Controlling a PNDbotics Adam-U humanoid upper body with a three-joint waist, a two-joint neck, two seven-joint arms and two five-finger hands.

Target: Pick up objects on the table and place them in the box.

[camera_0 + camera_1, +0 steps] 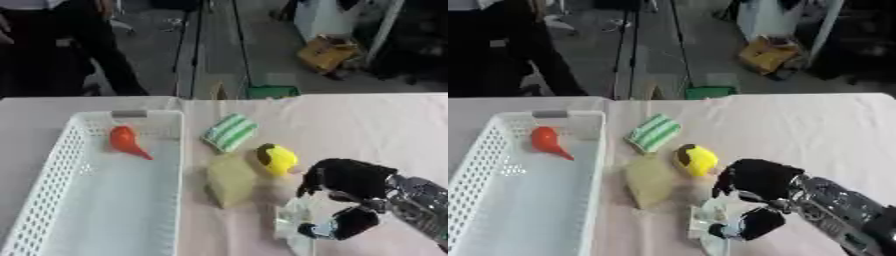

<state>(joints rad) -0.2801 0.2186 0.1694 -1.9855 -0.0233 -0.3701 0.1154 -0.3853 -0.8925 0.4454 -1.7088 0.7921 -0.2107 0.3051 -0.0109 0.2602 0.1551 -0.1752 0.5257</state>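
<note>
Right hand (350,192) open over a clear packet (293,222) on the pink surface (367,125).
Basket (61,165) sitting left; grey floor lying beyond.

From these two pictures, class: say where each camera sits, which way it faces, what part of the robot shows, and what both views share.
Left eye view: in the robot's head, looking down and forward over the table; it shows the white basket at left and the right hand at lower right.
Right eye view: beside it, facing the same way; the right hand is open over a clear packet.
Shared: the basket holding a red object, a striped sponge, a yellow object, a tan block. No left hand shows.
</note>
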